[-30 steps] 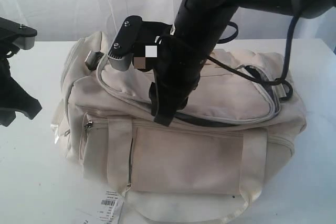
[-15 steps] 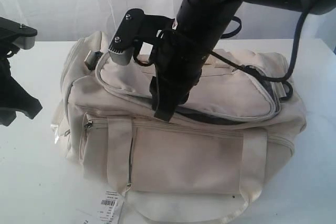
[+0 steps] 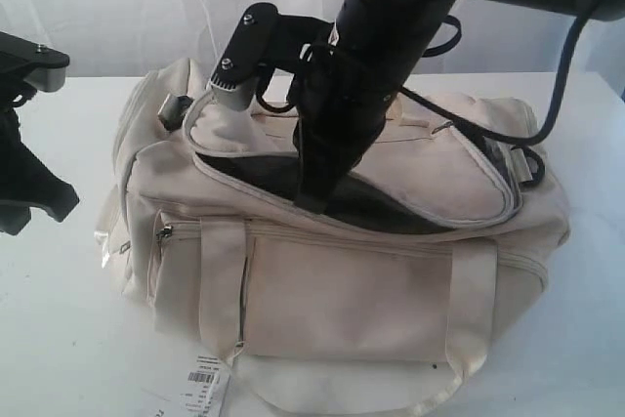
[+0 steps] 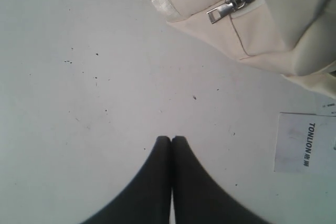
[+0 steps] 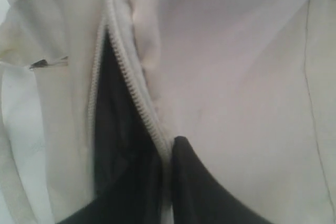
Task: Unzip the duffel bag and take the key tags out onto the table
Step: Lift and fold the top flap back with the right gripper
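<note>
The cream duffel bag (image 3: 342, 280) lies in the middle of the white table (image 3: 59, 329). Its top zip is undone and the flap is raised, showing dark grey lining (image 3: 264, 175). My right gripper (image 3: 312, 204) reaches down at the opening's front edge. In the right wrist view the right gripper (image 5: 168, 142) is shut on the flap's zipper edge (image 5: 137, 103), one finger inside and one outside. My left gripper (image 4: 171, 138) hangs shut and empty over bare table (image 4: 79, 77), beside the bag's end (image 4: 273, 24). The key tags are hidden.
A white barcode hangtag (image 3: 205, 380) lies at the bag's front left corner, and it appears as a printed card (image 4: 302, 142) in the left wrist view. A metal zip pull (image 4: 228, 6) hangs on the side pocket. My left arm (image 3: 29, 183) stands left of the bag.
My right gripper has risen with the flap edge and shifted slightly right. The opening has widened and shows more dark lining. The left arm has stayed put.
</note>
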Robot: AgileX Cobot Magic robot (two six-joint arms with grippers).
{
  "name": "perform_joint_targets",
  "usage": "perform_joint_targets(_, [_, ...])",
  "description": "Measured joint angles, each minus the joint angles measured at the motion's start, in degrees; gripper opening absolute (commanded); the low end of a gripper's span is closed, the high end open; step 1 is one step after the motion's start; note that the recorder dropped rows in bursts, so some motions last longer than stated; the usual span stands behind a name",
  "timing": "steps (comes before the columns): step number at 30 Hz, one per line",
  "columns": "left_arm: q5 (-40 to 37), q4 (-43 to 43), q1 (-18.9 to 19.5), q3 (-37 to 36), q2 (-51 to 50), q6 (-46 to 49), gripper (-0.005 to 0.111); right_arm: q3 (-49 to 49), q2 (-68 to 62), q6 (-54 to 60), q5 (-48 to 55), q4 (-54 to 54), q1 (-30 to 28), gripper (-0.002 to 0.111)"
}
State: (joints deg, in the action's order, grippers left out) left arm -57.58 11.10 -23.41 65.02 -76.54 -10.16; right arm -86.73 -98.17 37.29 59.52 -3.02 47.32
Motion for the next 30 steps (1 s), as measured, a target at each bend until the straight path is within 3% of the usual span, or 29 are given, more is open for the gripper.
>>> perform_joint_targets(9, [0.7,-1.5,0.0,0.0,0.0,0.0,0.000,0.0,-0.1,-17.5,-18.9,22.0,0.0,0.000])
perform_joint_targets(18, [0.8,-2.6,0.0,0.0,0.0,0.0,0.000,-0.2,-7.3,-25.0,-39.5,40.2,-1.8,0.000])
perform_joint_targets(25, [1.2,-2.8,0.0,0.0,0.0,0.0,0.000,-8.6,-16.5,-44.1,-43.0,46.9,-7.4,0.000])
perform_joint_targets(30, [1.2,-2.8,0.0,0.0,0.0,0.0,0.000,-16.7,-21.7,-53.6,-38.9,47.4,-10.3,0.001])
